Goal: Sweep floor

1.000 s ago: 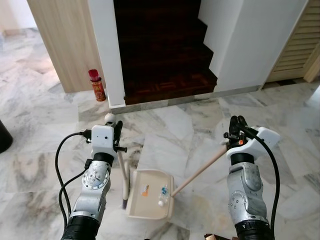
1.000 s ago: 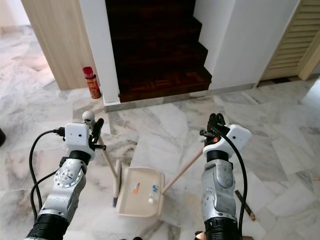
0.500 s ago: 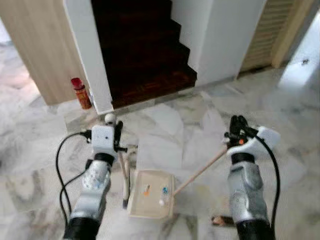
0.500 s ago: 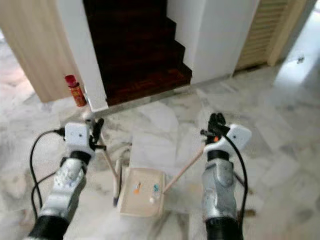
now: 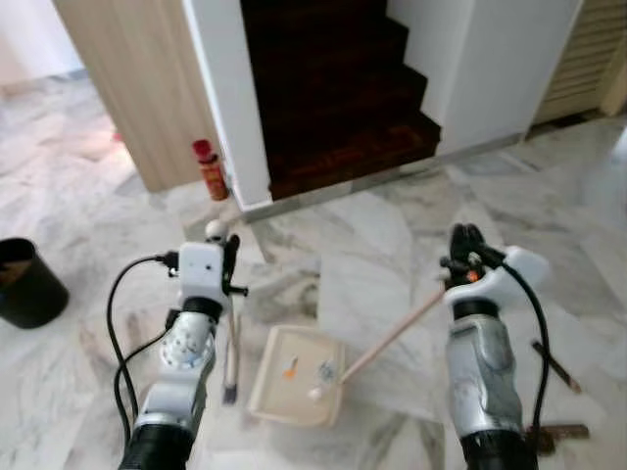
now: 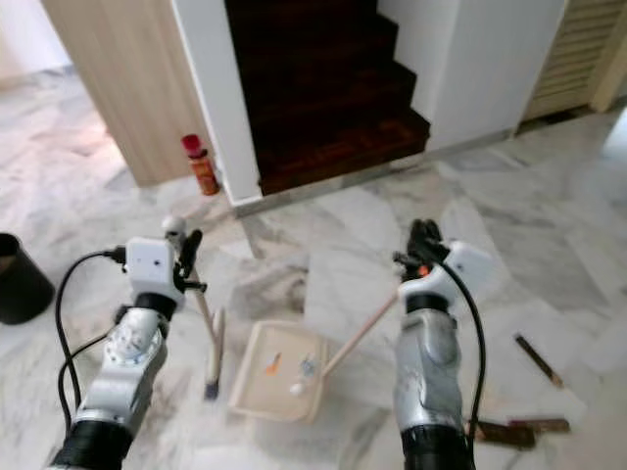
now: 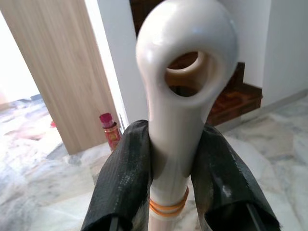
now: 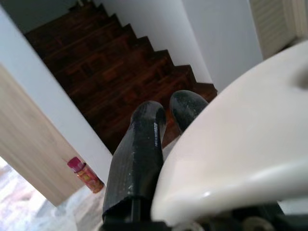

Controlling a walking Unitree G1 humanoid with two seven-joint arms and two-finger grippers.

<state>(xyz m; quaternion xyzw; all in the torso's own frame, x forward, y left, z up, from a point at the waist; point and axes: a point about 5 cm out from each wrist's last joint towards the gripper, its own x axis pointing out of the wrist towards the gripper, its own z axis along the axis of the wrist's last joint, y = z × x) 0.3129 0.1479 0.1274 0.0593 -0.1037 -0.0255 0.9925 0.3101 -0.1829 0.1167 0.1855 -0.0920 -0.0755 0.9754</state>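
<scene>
Pinching broom handle (image 7: 185, 120) between fingers (image 7: 126, 183).

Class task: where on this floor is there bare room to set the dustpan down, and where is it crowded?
Bare marble lies between the dustpan and the stair step, and left toward the black bin. Crowded: the brush beside the dustpan, and sticks on the right.

Two black fingers (image 8: 144, 154) are seen close together past the white end of the dustpan's handle, with dark wooden stairs (image 8: 110, 62) behind and a red can (image 8: 85, 174) parked by a wood panel (image 8: 29, 144).
</scene>
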